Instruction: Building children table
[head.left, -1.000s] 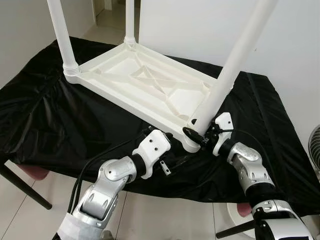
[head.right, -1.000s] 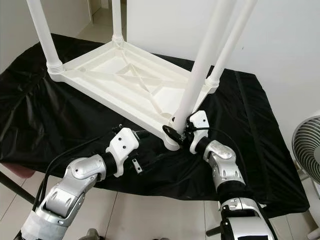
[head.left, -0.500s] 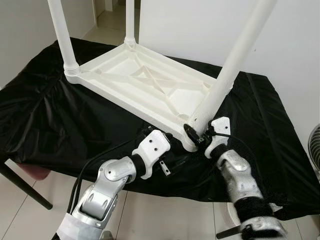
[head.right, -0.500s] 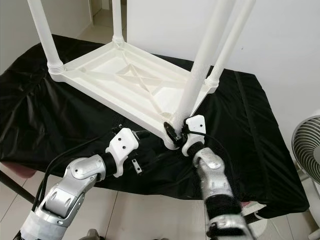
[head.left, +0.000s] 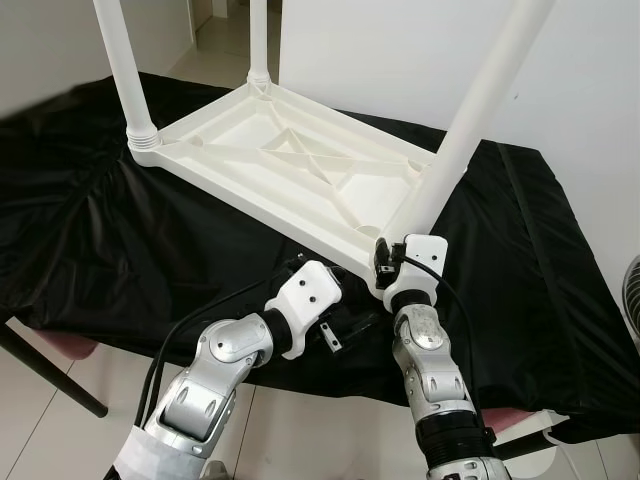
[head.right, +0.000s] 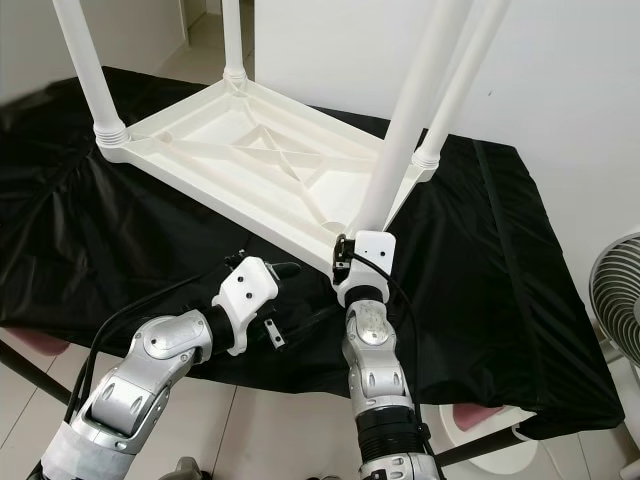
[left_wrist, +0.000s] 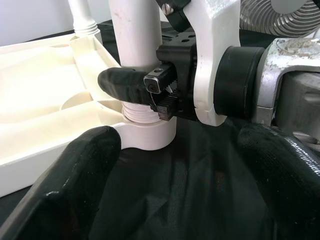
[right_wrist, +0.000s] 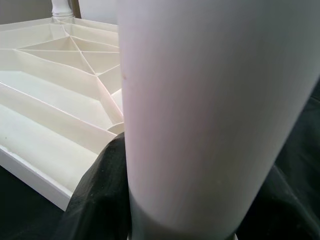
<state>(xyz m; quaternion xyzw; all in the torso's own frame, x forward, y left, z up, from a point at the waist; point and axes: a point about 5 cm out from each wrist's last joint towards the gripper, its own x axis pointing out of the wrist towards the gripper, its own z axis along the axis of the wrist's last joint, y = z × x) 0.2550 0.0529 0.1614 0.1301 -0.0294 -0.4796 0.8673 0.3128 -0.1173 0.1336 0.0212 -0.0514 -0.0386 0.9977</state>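
A white plastic children's table (head.left: 290, 165) lies upside down on a black-covered table (head.left: 120, 240), its legs pointing up. My right gripper (head.left: 385, 262) is shut around the base of the near leg (head.left: 470, 120), where it enters the corner socket. In the left wrist view a black finger (left_wrist: 125, 82) of it wraps that leg (left_wrist: 135, 30). The right wrist view has the leg (right_wrist: 210, 110) up close. My left gripper (head.left: 300, 268) is held open above the cloth just left of that corner, its fingers (left_wrist: 75, 185) spread wide and holding nothing.
Three other legs stand up: one at the left corner (head.left: 125, 70), one at the back (head.left: 258, 40), one at the far right corner (head.right: 455, 90). A fan (head.right: 610, 290) stands at the right, a pink stool (head.left: 70, 345) under the table's left edge.
My right forearm has swung from the right side to straight in front of the leg, the gripper staying at the leg's base. The left arm has not moved.
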